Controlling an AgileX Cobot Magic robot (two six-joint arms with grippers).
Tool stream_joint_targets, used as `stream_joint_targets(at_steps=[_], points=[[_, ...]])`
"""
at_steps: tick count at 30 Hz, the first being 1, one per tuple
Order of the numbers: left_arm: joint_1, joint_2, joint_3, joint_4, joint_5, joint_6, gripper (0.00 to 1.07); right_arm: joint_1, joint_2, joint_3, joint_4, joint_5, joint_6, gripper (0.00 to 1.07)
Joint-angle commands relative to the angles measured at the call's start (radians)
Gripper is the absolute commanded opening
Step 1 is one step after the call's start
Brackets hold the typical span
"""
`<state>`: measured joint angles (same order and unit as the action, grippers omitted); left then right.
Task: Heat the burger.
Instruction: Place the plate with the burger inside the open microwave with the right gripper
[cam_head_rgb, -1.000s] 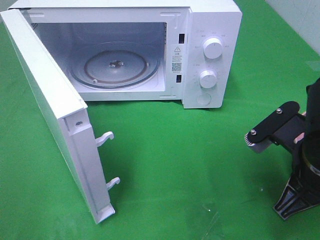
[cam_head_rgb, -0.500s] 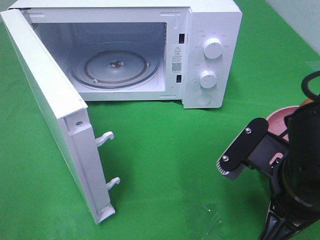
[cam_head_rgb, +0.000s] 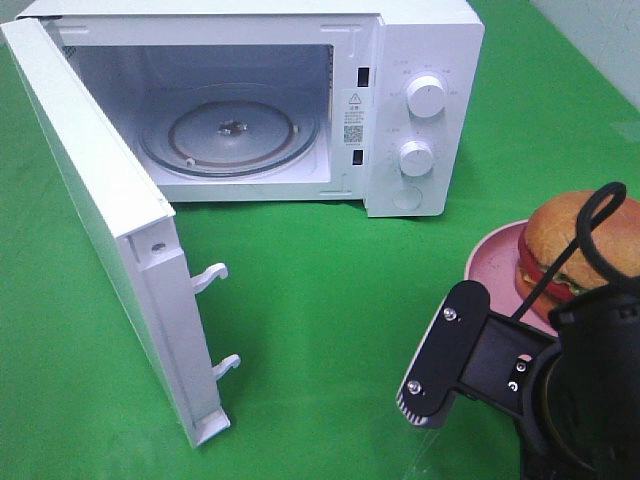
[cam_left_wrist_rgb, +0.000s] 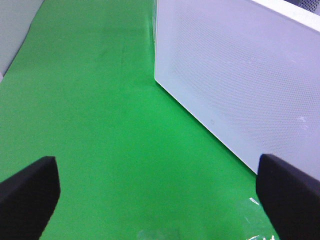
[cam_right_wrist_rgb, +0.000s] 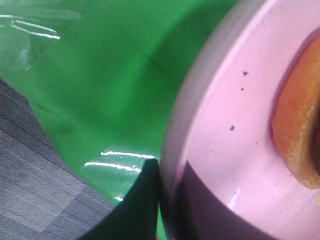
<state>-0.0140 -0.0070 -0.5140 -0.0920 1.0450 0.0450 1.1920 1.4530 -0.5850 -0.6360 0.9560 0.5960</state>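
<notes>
The burger (cam_head_rgb: 580, 245), with a golden bun, red tomato and green lettuce, sits on a round pink plate (cam_head_rgb: 492, 265) at the right edge of the exterior view. The black right arm (cam_head_rgb: 560, 400) hangs over the plate's near side and hides its own fingers there. In the right wrist view, my right gripper (cam_right_wrist_rgb: 167, 200) is shut on the pink plate's (cam_right_wrist_rgb: 225, 110) rim, with the burger's bun (cam_right_wrist_rgb: 297, 135) at the frame's edge. My left gripper (cam_left_wrist_rgb: 160, 200) is open over bare green cloth, beside the microwave door's outer face (cam_left_wrist_rgb: 240, 75).
The white microwave (cam_head_rgb: 420, 60) stands at the back with its door (cam_head_rgb: 100, 220) swung wide open to the left. Its glass turntable (cam_head_rgb: 230, 135) has nothing on it. Two latch hooks (cam_head_rgb: 210, 275) jut from the door edge. Green cloth (cam_head_rgb: 330, 300) covers the table.
The right arm has moved left and toward the camera, bringing the pink plate and the burger into view from the right edge. The microwave has not moved.
</notes>
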Motion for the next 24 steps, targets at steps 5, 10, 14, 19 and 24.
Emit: stream_joint_targets(at_steps=[5, 10, 14, 19, 24], points=[[0.002, -0.016, 0.004, 0.002, -0.011, -0.005, 1.03, 0.018, -0.008, 0.002, -0.103, 0.020, -0.057, 0.01], [0.002, -0.016, 0.004, 0.002, -0.011, -0.005, 1.03, 0.018, -0.008, 0.002, -0.132, -0.041, -0.177, 0.01], [0.002, -0.016, 0.004, 0.002, -0.011, -0.005, 1.03, 0.018, -0.008, 0.002, -0.179, -0.077, -0.201, 0.01], [0.002, -0.016, 0.004, 0.002, -0.011, -0.005, 1.03, 0.018, -0.008, 0.000, -0.247, -0.133, -0.213, 0.00], [0.002, -0.016, 0.004, 0.002, -0.011, -0.005, 1.03, 0.018, -0.008, 0.000, -0.294, -0.189, -0.239, 0.00]])
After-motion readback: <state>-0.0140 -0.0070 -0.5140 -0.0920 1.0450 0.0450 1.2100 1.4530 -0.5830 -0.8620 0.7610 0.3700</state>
